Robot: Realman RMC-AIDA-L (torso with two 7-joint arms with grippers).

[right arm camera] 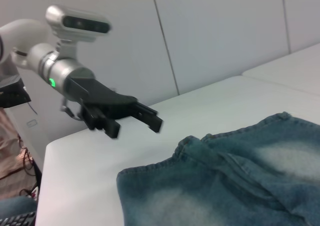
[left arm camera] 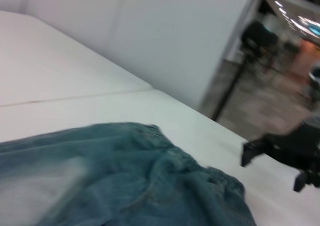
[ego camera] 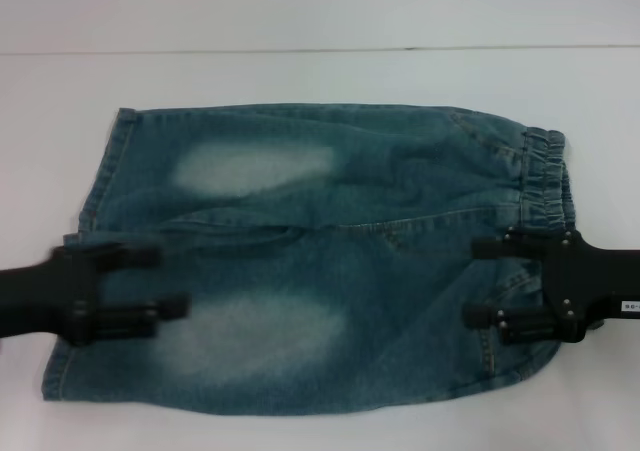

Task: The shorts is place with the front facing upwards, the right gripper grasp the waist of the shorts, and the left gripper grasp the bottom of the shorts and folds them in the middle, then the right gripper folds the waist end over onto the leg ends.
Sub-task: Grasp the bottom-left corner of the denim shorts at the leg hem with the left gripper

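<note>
Spread wide on both sides, nothing held yet. Left gripper at nine o'clock over the bottom of the shorts, fingers pointing toward three o'clock; seen raised above the cloth from the right wrist camera, though exact height hard to judge through the motion blur. Right gripper at three o'clock over the waist of the shorts, fingers pointing toward nine o'clock; glimpsed also from the left wrist camera, apart from the fabric.

Shorts flat on the white table, front up, long axis running nine to three: hems at nine, ruffled elastic band at three. Seam between the two legs lying along that same axis, just to the twelve o'clock side of the two claws.

Each gripper nearest its own end, so no crossing needed. Likely next: lowering onto hem and band on the six o'clock half, then carrying both toward twelve to fold along the seam.
</note>
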